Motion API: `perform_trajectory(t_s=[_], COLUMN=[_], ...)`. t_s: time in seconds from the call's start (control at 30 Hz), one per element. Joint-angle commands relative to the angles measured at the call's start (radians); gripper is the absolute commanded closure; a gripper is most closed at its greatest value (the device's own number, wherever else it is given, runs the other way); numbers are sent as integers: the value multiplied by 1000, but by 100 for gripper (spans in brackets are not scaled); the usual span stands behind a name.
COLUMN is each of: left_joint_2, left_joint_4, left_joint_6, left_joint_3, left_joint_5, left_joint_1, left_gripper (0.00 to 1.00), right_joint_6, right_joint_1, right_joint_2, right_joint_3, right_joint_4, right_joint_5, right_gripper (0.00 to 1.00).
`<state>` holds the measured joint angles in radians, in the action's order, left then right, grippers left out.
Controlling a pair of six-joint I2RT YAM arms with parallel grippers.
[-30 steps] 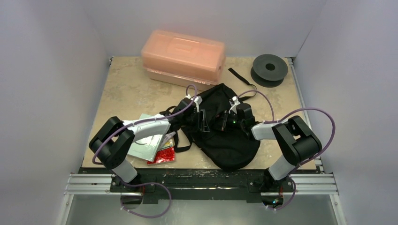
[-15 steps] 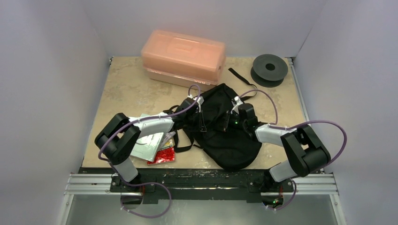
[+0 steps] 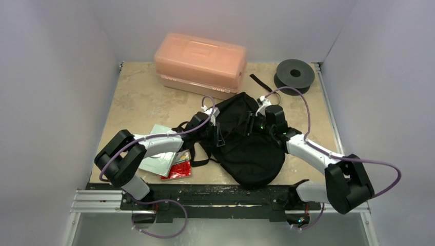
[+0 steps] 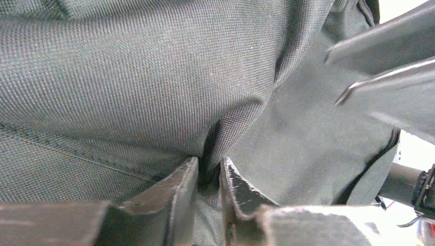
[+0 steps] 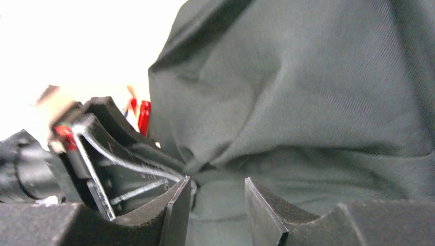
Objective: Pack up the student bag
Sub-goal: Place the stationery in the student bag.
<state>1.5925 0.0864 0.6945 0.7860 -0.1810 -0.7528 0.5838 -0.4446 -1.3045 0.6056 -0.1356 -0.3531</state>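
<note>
Student bag [image 3: 251, 154] lies slumped in the middle of the desk [image 3: 138, 97], between the two arms. From above, the left arm [image 3: 159, 143] and right arm [image 3: 308, 148] both reach onto its upper part. A closed orange box [image 3: 200, 59] stands behind it and a black spool [image 3: 294, 74] sits at the far right corner. Flat packets [image 3: 161, 159], one of them red [image 3: 177, 170], lie on the desk left of the bag and outside it. No opening shows in the bag, and what is in the bag or the box cannot be told.

At the left wrist, the left fingers [image 4: 177, 192] are slightly apart at a raised fold of the bag's cloth.

At the right wrist, the right fingers [image 5: 267, 215] stand apart, released, with cloth beyond the gap but not pinched.

The step in hand looks like getting the bag open. Next, the right fingers likely need a fresh hold on cloth or the zip, as do the left.
</note>
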Motion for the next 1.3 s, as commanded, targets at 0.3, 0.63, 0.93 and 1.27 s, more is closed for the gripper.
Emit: perform_trajectory(t_s=[0.3,0.63,0.93,1.27], left_joint_2=[-121,-140,8,72], left_joint_4=[-58,-203,-236,-258], left_joint_6=[-24,6,37,-5], left_joint_3=[21,94,199,261], left_joint_5=[60,110,33,36], left_joint_1=[1,19,32,42], left_gripper=[56,36,43,84], right_joint_6=[-73,-50,226,287], right_joint_1=[26,36,35,28], right_joint_2=[72,-42,-59,-53], right_joint_3=[186,201,35,-55], right_joint_4=[265,162,35,-101], right_joint_5=[461,222,115,-58], right_gripper=[37,30,41,28])
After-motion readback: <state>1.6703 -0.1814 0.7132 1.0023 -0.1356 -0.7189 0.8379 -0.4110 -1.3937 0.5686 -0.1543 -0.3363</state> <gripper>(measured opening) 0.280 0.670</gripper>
